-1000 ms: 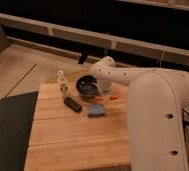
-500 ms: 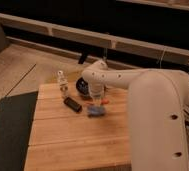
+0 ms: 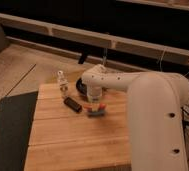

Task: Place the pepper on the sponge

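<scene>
The blue sponge [image 3: 95,113] lies on the wooden table [image 3: 63,140], right of the black block. My gripper [image 3: 94,103] points down directly over the sponge, at the end of the white arm [image 3: 113,82] that comes in from the right. It is opening to let go of the red-orange pepper [image 3: 96,107], which shows as a red strip just above the sponge's top. I cannot tell whether the pepper touches the sponge.
A black rectangular block [image 3: 72,104] lies left of the sponge. A small clear bottle [image 3: 63,84] stands at the table's back left. A dark bowl [image 3: 80,86] is partly hidden behind the arm. The robot's white body [image 3: 158,130] fills the right side.
The gripper has carried the pepper leftward and down, from beside the bowl to a spot right over the sponge.
</scene>
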`<state>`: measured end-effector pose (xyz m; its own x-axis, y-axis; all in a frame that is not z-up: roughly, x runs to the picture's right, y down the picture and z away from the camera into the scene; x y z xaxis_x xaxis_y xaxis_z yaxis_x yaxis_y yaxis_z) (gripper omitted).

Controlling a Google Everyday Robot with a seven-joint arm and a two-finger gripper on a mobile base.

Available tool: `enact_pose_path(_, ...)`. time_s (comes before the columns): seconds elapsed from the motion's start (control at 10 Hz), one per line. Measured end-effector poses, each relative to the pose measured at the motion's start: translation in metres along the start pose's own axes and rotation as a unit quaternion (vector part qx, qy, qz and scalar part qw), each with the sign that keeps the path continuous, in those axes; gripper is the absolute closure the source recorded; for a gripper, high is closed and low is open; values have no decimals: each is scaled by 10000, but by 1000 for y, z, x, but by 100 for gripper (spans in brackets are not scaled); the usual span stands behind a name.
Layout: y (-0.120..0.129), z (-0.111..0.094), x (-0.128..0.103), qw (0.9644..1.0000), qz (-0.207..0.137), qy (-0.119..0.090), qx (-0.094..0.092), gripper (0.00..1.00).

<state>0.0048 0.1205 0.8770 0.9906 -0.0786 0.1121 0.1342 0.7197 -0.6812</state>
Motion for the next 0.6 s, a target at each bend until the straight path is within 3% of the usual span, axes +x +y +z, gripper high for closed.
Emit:
enact_pose_path(0.3, 4, 3, -1, 10000, -10, -44, -86, 35)
enact_pose_path(0.6, 3, 3, 0, 9999, -13, -48, -112, 30)
